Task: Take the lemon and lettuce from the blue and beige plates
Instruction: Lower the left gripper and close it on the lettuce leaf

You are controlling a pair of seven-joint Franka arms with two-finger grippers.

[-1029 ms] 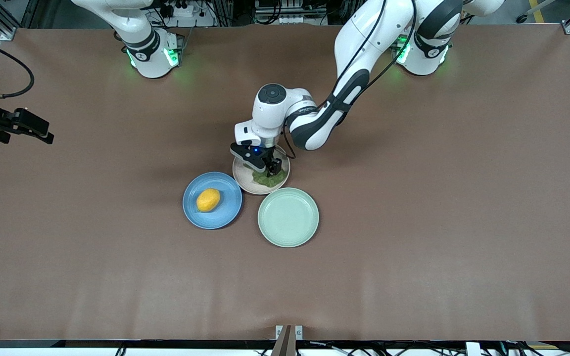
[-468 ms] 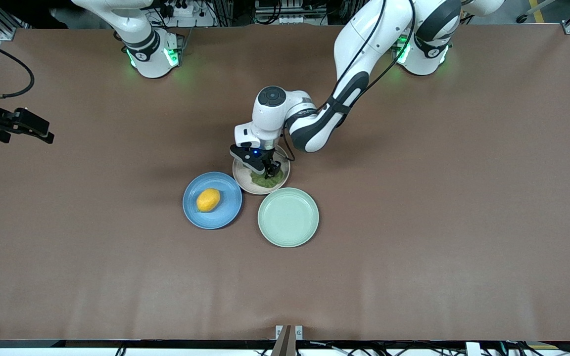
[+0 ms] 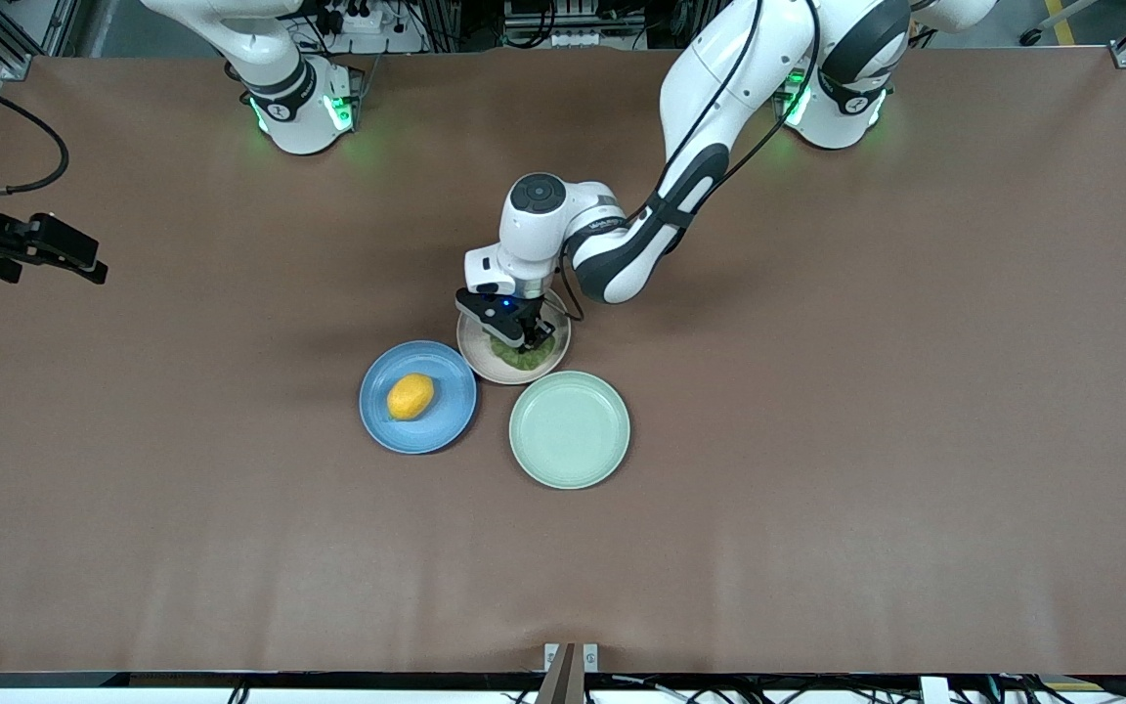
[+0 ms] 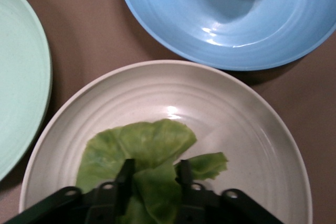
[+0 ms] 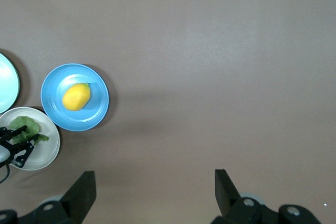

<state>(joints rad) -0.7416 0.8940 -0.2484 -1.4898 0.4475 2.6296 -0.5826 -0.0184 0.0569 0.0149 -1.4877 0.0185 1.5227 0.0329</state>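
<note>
The lemon (image 3: 411,396) is seen as a small oval, yellow-orange and smooth-skinned, lying on the blue plate (image 3: 446,422) a little toward the right arm's end of its middle. The lettuce (image 4: 149,153) is shown as a crumpled pale green leaf, veined and folded, spread on the beige plate (image 3: 485,367), which sits just beside the blue plate and farther from the front camera. A mint-green plate (image 3: 569,429) is set just beside both, nearer the front camera. No legible writing is made out on any plate; small markings on the left arm's wrist cannot be read.

The left gripper (image 4: 154,176) is lowered onto the beige plate, and a fold of the lettuce lies between its closing fingers (image 4: 125,174), not yet pinched. The right gripper (image 5: 155,190) is held high over bare table toward the right arm's end, fingers spread wide and holding nothing; that arm waits.
</note>
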